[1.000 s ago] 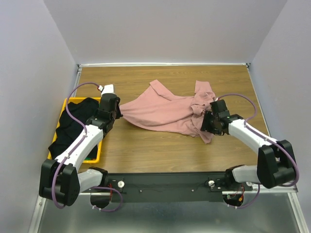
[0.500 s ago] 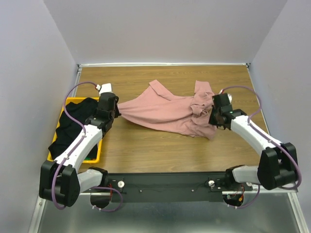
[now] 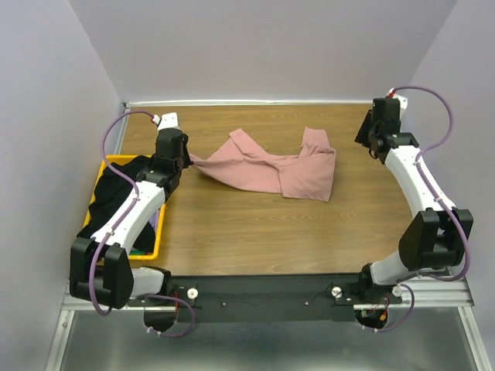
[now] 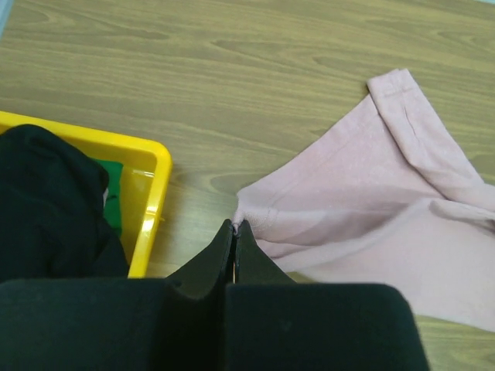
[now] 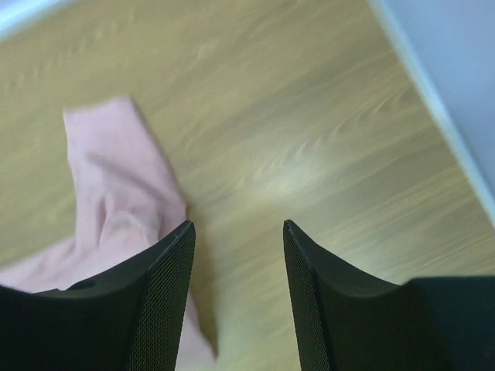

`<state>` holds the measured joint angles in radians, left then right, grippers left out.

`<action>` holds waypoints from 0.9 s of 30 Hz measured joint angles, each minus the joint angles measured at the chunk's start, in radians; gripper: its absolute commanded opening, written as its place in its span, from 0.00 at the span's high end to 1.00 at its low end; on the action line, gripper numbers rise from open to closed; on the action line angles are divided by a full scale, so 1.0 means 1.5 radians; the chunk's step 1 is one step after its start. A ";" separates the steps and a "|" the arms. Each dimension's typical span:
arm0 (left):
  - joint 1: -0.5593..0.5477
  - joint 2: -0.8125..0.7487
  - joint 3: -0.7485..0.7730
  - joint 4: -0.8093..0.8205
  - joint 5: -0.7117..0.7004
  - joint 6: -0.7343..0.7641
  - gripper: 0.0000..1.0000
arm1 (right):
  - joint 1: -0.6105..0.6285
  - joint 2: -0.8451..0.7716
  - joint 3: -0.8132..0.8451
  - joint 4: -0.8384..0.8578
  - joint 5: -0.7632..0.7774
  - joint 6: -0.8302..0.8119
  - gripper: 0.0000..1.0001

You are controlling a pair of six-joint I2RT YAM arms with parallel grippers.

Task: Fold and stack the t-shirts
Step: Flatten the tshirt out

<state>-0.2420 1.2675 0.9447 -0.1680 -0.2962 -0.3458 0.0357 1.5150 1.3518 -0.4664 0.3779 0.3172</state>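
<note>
Pinching a corner of the pink shirt (image 4: 371, 209), the left gripper (image 4: 234, 226) has its jaws fully closed on the hem right at its fingertips, well above the table (image 4: 193, 62). Just to its left sits the basket (image 4: 157, 185), with a black shirt (image 4: 46, 201) heaped inside and spilling over the rim. Ahead and to the right of that gripper, the pink shirt lies crumpled and doubled over itself, a long way from flat. Farther off, the right gripper (image 5: 238, 232) hangs with jaws partly apart and nothing between them, the shirt below and to the left of its fingers.

Spreading looks to be the step in hand. A clean job would have the free gripper take the opposite corner, with both pulling outward and low so the cloth slides flat without bunching.

The fingers hide how much cloth the left jaws hold. No print shows on the shirt, a green item (image 4: 114, 205) in the basket cannot be identified, and the right wrist view is blurred.
</note>
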 measured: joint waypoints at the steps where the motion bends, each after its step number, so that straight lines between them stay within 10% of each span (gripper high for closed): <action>1: 0.000 0.006 -0.004 0.004 0.005 0.001 1.00 | 0.001 -0.001 -0.019 -0.003 -0.027 0.004 0.43; 11: 0.000 0.024 -0.008 0.011 0.036 0.005 1.00 | 0.004 -0.079 -0.303 0.020 -0.242 0.051 0.44; 27: 0.000 0.024 -0.025 0.016 0.038 0.009 1.00 | 0.006 -0.026 -0.443 0.228 -0.440 0.050 0.36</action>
<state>-0.2420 1.3033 0.9066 -0.1436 -0.2390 -0.3321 0.0444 1.4754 0.6880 -0.1246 -0.2829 0.3916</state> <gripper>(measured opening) 0.010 0.635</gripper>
